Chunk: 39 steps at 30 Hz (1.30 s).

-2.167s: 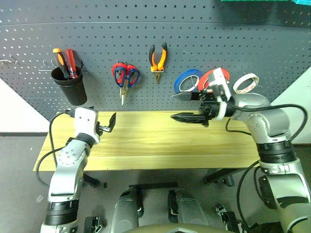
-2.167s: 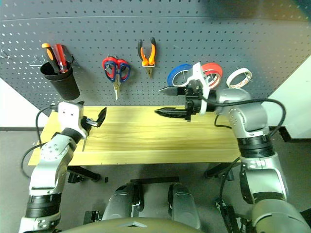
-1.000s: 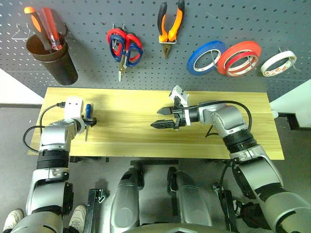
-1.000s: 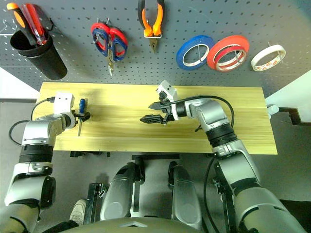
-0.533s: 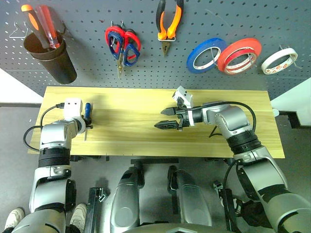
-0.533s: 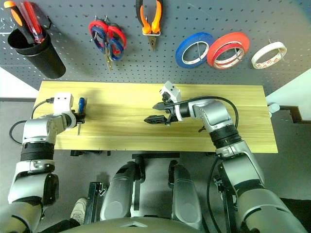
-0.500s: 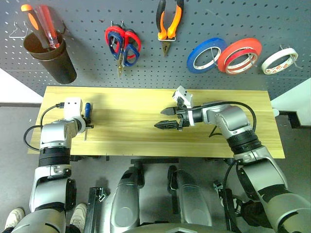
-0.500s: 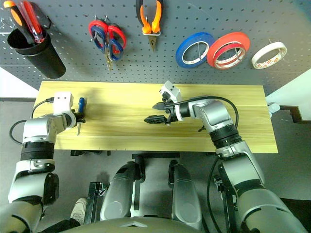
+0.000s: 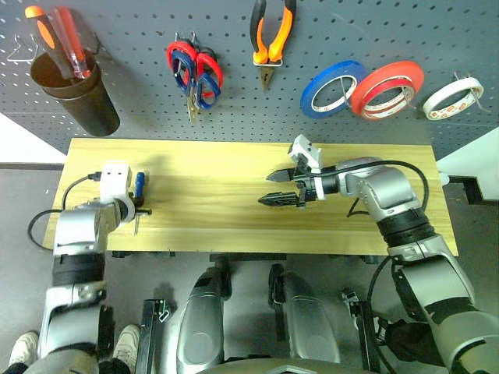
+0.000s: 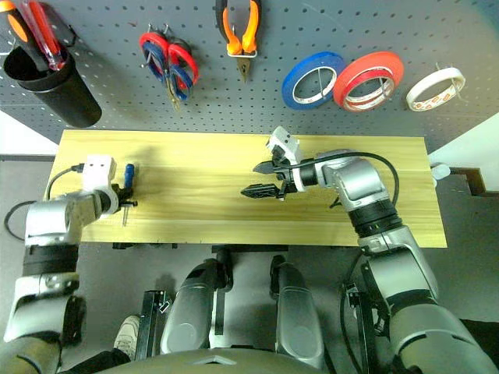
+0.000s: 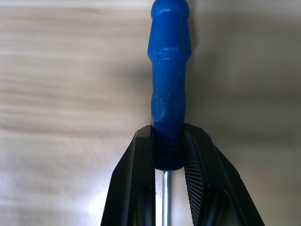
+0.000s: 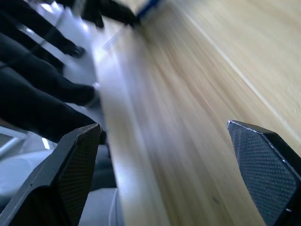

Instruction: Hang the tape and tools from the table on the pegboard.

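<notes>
Left gripper (image 11: 168, 150) clamps screwdriver (image 11: 168, 84) handle base, seen close in wrist view; right gripper (image 9: 282, 187) wide, empty.

We see the cream tape (image 9: 453, 98) hung at the pegboard's (image 9: 140, 117) right end. On the board the blue-handled scissors (image 9: 204, 78) hang beside a red pair, and the orange-and-black pliers (image 9: 270, 35) hang nose down. The slim blue screwdriver (image 11: 168, 94) sits at the left end of the yellowish wood table (image 9: 210, 210), its handle base clamped in the left gripper (image 11: 169, 155).
</notes>
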Motion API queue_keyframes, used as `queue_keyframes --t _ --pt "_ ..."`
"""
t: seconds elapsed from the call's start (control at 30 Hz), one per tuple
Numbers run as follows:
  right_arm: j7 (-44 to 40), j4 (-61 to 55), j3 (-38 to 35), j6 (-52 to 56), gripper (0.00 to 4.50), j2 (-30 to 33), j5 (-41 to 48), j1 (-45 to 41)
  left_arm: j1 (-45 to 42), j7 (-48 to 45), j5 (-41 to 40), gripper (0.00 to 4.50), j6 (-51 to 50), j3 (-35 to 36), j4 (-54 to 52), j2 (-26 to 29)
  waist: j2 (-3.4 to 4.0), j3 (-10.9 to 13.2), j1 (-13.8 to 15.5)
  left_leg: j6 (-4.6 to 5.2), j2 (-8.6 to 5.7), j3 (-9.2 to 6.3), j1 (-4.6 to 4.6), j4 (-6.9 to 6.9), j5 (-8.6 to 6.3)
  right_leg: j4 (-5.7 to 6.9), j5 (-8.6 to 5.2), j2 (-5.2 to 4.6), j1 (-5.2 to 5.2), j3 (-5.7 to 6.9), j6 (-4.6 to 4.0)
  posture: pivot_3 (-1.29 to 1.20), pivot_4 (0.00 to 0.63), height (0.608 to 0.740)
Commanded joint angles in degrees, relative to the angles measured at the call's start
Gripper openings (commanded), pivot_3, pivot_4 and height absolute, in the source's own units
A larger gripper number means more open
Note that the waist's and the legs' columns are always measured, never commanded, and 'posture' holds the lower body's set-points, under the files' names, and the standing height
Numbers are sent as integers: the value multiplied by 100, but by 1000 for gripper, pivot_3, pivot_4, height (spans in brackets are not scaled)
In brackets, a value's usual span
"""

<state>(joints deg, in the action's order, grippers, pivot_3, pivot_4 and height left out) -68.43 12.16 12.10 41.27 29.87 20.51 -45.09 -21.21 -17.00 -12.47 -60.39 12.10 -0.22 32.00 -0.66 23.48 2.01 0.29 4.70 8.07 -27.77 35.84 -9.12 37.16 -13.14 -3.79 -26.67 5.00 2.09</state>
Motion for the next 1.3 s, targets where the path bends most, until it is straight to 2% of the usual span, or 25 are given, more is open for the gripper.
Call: queue_keyframes --t 0.03,0.1,0.23,0.37,0.53,0.63,0.83,1.3 --pt "-251 -851 -332 70 4500 218 443 295 889 -459 -318 477 362 235 -1397 130 -11 -23 13 -5 0 -3 -16 -7 5 -6 0 2 -11 6 0 38 310 730" --pt "-223 -1056 -417 73 4500 257 540 424 1288 -534 -426 477 651 428 -1688 22 -17 -43 15 -7 -2 -3 -22 -18 8 -17 0 3 -15 10 0 29 295 730" --pt "-332 -1609 -890 150 4500 391 1088 733 2082 -1021 -551 477 1916 601 -2180 -33 -47 -117 1 -5 -2 -10 -41 -2 -6 -22 7 4 -24 19 -7 16 247 730" --pt "-304 -1941 -1260 54 4500 479 1398 858 2236 -1358 -721 477 2736 699 -2285 -102 -48 -288 8 16 12 -15 -87 -4 -19 -88 54 12 -44 34 -38 2 207 730" --pt "-178 -2235 -1714 277 4500 694 1867 741 2206 -2008 -995 477 3790 726 -2488 -42 -44 -568 -56 17 11 -2 -128 -33 -19 -195 114 15 -50 44 -28 -9 175 730" --pt "-138 -2216 -1830 272 4500 761 2014 594 1953 -1975 -1308 477 4027 913 -2554 -152 -50 -692 -132 19 9 7 -138 -29 -18 -207 126 11 -49 44 -7 -9 157 730" --pt "-93 -1887 -1835 89 4500 682 2059 193 1358 -1673 -1342 477 4495 985 -2595 -205 -40 -854 -173 58 11 -3 -134 21 3 -177 138 58 -37 45 16 20 118 730" --pt "213 -1025 -1758 -55 4500 461 1969 -637 -520 -847 -1295 477 4601 1258 -1953 157 -36 -1159 -131 68 14 15 -68 29 15 -171 154 82 27 44 15 32 85 730"
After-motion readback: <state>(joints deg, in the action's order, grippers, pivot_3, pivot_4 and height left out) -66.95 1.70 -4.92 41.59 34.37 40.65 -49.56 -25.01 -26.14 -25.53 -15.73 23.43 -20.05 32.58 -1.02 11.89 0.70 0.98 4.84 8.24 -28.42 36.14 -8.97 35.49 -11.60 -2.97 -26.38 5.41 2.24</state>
